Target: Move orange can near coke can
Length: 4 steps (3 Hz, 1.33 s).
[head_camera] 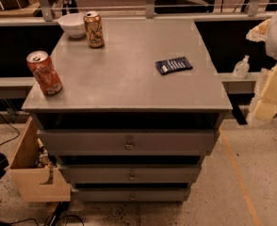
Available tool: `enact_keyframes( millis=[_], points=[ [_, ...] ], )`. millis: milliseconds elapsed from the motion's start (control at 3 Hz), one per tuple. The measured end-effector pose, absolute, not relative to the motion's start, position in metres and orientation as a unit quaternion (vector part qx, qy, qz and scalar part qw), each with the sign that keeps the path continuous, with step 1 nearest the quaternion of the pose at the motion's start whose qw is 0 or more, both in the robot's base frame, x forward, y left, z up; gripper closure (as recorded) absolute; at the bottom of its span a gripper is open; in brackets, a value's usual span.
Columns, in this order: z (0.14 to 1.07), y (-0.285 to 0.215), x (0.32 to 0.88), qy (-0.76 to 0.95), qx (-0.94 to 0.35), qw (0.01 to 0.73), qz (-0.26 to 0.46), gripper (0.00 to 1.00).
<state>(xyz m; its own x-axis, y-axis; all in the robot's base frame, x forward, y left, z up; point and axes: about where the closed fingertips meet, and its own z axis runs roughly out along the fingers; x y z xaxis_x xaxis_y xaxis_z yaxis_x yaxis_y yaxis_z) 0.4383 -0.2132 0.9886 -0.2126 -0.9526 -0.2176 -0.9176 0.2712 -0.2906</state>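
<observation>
The orange can (94, 29) stands upright at the back left of the bench (129, 84), just beside a white bowl (72, 24); the coke can (44, 73) stands well apart at the front left corner. Best to take the orange can from its right, clear of the bowl, and set it down short of the bench edge. The pincer (266, 95), off the bench at far right, is partly cut off; it is open.

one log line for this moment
orange can: back left, beside bowl | coke can: front-left edge | gripper: off table, right side
</observation>
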Motion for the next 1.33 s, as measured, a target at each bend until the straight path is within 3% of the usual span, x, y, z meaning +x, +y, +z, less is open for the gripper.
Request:
enact_keyframes(
  millis=[667,1333],
  points=[
    [0.988,-0.213,0.448,0.779,-0.593,0.197,-0.054,0.0],
    [0.979,-0.22,0.525,0.797,-0.498,0.342,0.0,0.0]
  ],
)
